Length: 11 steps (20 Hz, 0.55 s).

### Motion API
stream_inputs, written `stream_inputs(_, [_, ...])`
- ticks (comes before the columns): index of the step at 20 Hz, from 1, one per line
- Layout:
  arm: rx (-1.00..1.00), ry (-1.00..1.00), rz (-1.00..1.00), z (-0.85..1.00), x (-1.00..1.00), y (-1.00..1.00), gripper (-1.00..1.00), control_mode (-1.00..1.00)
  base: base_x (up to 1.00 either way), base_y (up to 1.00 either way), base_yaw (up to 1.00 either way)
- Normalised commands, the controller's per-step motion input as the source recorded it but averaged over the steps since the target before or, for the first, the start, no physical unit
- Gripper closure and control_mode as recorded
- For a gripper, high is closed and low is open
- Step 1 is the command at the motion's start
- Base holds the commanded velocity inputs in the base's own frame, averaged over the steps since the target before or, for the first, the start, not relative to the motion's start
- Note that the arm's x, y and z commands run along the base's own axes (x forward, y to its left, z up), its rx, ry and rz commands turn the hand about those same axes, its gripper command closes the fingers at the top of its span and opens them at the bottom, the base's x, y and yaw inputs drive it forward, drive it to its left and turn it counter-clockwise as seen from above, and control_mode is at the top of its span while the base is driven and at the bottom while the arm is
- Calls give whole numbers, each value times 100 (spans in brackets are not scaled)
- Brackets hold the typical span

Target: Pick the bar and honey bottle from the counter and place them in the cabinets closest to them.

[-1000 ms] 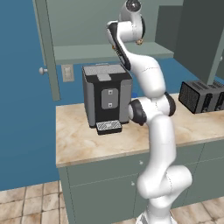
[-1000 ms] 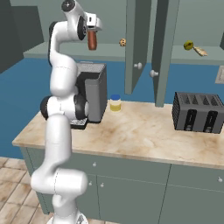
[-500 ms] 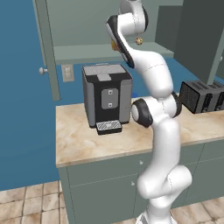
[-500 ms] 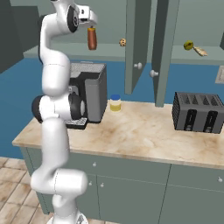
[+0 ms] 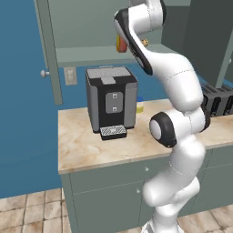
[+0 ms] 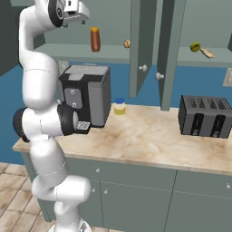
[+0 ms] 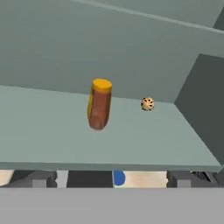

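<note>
Open cabinet [image 6: 68, 50]: shelf bare left and front of the upright honey bottle [image 6: 94, 40]; small ball [image 6: 127, 44] just beside it to the right. Open doors [image 6: 142, 45] flank the opening. Coffee machine [image 6: 86, 93] stands directly below.

coffee machine [image 6: 86, 93] beside pale jar [image 6: 119, 107]; toaster [image 6: 202, 116] well apart.

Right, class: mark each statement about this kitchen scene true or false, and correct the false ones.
1. The honey bottle stands on the cabinet shelf. True.
2. The gripper is clamped on the bottle. False: it is open and clear of it.
3. A toaster sits on the counter. True.
4. The blue-topped container is on the shelf. False: it is on the counter beside the coffee machine.
</note>
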Motion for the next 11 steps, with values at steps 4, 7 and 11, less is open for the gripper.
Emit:
stream_inputs(4, [0, -25, 0, -7, -100, -4, -100, -100, 0, 0, 0])
stream_inputs(7, [0, -25, 0, -5, -100, -5, -100, -100, 0, 0, 0])
stream_inputs(11, [5, -24, 0, -3, -100, -12, -100, -100, 0, 0, 0])
